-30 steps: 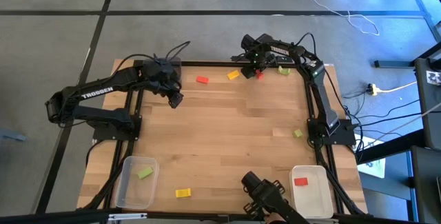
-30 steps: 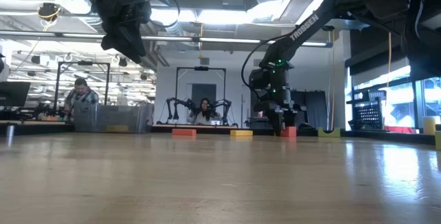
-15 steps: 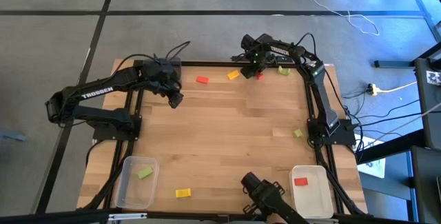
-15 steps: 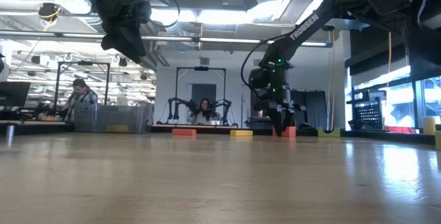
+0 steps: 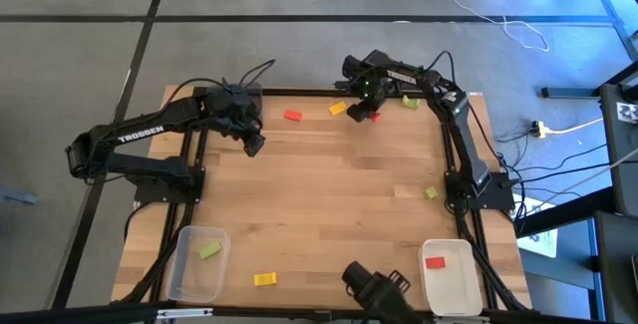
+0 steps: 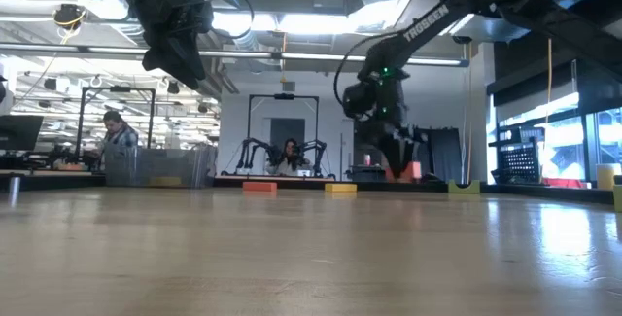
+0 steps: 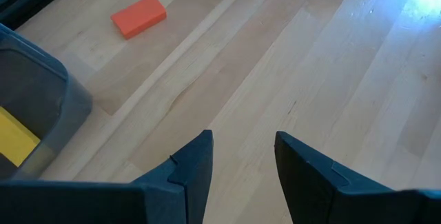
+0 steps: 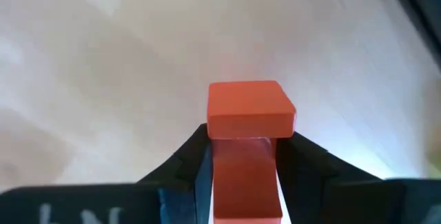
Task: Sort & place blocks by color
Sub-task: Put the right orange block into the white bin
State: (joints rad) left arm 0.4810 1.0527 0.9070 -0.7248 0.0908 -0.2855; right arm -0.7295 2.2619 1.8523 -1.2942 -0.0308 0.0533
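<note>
My right gripper [image 5: 371, 115] is near the table's far edge, shut on a red block [image 8: 251, 110] that hangs above the wood in the low view [image 6: 406, 170]. On the table lie a red block [image 5: 292, 116], a yellow block [image 5: 337, 108] and a light green block [image 5: 410, 102] along the far edge. Another green block [image 5: 431, 192] lies by the right edge and a yellow block [image 5: 264, 279] near the front. My left gripper [image 7: 241, 155] is open, raised over the far left part [image 5: 254, 143]. My right gripper pinches the red block by two opposite side faces [image 8: 215, 148], one finger on each side. The fingers come from above, pointing down at a slant. The block's end face sticks out beyond the fingertips. The block is lifted clear of the table.
A clear bin [image 5: 194, 262] at the near left holds a green block [image 5: 208, 251]. A white bin [image 5: 449, 274] at the near right holds a red block [image 5: 435, 261]. Another clear bin [image 7: 27, 114] with a yellow piece [image 7: 14, 138] stands by my left gripper. Black rails [image 5: 299, 92] frame the table.
My right gripper has risen from the table with the red block in its fingers. The block, which stood on the wood a second ago, now hangs clear above it. The gripper has also drifted slightly toward the near edge.
</note>
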